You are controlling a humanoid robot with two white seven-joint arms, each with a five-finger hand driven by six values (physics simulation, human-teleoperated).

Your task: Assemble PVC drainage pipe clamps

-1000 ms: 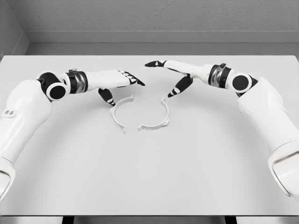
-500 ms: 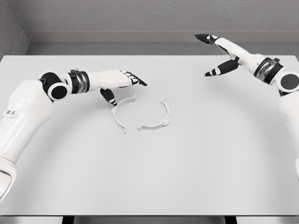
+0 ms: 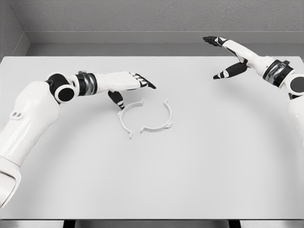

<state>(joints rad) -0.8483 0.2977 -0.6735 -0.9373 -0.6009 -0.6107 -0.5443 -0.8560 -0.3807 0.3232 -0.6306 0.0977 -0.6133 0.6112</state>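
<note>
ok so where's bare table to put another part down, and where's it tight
Bare: the whole near half of the table below the two clamp halves, and the stretch between the right clamp half and the right hand. Tight: around the left clamp half, where the left hand hovers.

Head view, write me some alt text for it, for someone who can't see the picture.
Two white half-ring clamp pieces, the left clamp half and right clamp half, lie apart on a white table. The left robot hand hovers open by the left piece; the right robot hand is open, raised far to the right.
</note>
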